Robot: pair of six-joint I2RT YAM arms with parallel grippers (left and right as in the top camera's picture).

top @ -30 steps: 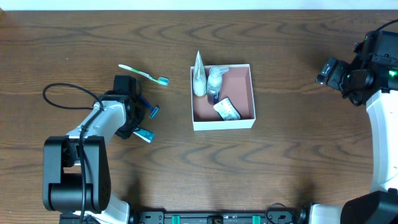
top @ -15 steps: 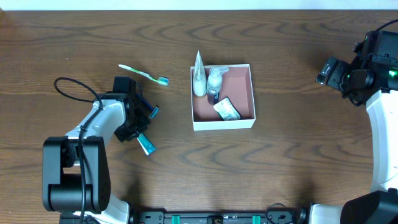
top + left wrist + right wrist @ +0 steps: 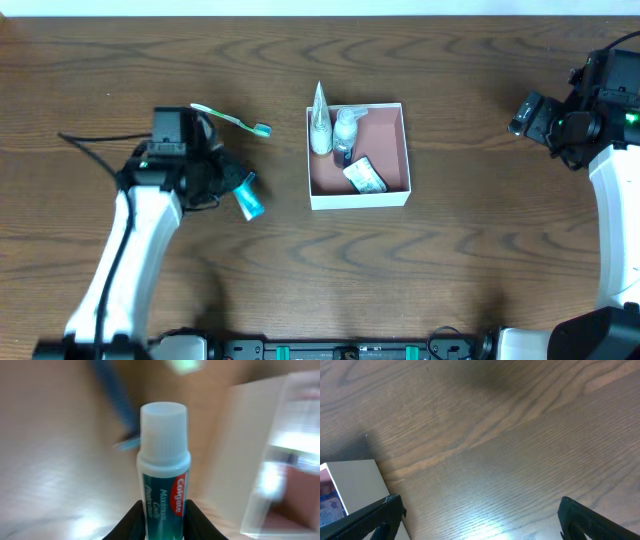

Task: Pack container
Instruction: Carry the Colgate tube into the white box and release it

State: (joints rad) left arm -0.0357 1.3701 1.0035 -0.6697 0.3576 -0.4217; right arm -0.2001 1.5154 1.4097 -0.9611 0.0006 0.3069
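Pinching the toothpaste tube (image 3: 164, 455) just below its cap, left gripper (image 3: 164, 521) hangs left of the container (image 3: 360, 201) at table centre; best to clear the near wall, release over the bare back right corner; right gripper (image 3: 480, 521) spread, idle.

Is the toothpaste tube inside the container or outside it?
Outside. The left gripper is shut on the toothpaste tube, which is to the left of the container and apart from its wall.

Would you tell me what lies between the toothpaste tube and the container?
Overhead, only bare table separates the toothpaste tube from the container.
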